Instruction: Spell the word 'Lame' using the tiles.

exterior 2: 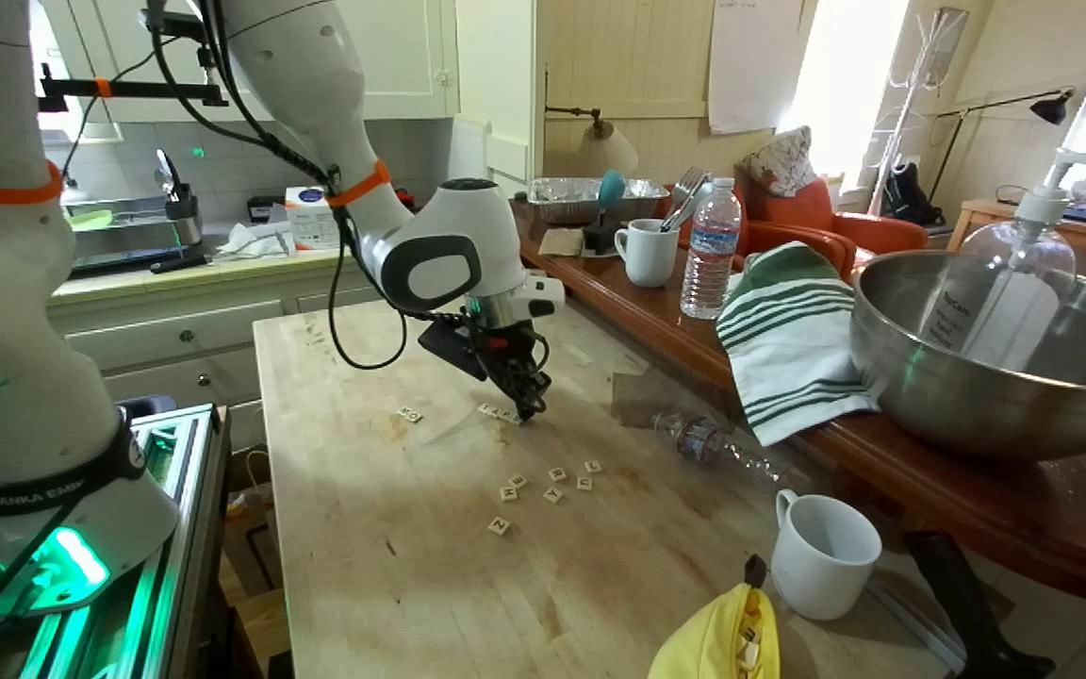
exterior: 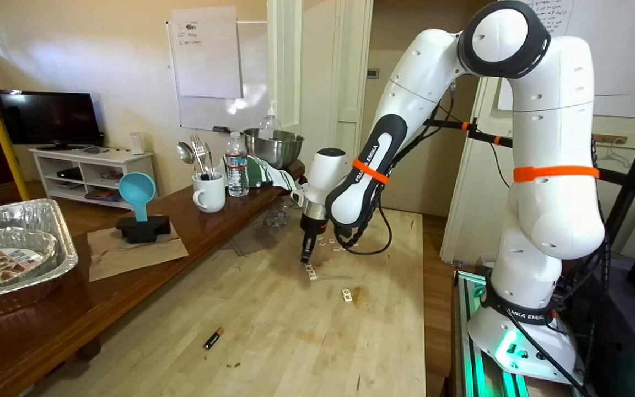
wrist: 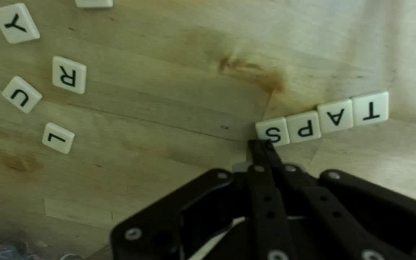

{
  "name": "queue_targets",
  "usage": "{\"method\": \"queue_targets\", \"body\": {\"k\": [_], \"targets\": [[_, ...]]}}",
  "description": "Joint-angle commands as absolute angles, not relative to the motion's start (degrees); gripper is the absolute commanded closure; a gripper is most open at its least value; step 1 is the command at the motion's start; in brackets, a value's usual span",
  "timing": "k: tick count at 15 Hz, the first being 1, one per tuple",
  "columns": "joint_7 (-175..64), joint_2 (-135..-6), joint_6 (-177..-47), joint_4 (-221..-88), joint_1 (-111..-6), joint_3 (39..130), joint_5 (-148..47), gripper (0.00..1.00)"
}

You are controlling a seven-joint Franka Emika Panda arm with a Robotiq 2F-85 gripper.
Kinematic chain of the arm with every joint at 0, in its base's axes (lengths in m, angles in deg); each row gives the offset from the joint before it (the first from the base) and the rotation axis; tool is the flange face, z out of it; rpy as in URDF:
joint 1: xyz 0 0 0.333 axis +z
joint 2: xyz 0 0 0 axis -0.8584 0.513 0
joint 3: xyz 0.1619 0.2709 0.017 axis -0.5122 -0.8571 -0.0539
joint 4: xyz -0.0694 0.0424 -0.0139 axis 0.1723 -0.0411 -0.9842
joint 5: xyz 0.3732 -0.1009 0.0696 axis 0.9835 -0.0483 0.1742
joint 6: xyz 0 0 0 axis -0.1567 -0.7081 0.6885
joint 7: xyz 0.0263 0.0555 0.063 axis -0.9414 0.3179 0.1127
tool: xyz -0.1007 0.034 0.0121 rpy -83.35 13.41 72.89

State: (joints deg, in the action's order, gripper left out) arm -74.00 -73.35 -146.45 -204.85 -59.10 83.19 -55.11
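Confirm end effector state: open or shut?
Shut: the wrist view shows the end effector with fingertips together, no gap visible, at the S tile.

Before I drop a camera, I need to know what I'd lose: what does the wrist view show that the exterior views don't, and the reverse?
Only the wrist view: clear letters on the tile row, S, P, A, T left to right, upside down.
Only the exterior views: the metal bowl and striped towel in both; the battery in an exterior view.
Shared: the claw, that row, loose tiles and the wooden table.
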Motion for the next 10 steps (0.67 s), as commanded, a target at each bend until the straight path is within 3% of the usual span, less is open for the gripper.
{"method": "queue_targets", "body": {"k": [1,10], "targets": [[-72.87,-73.28,-148.01,-205.32,-59.59,82.45,-56.14,1.00],[-70.62,-72.02,-148.33,-204.73,-57.86,85.78,-60.72,1.00]]}}
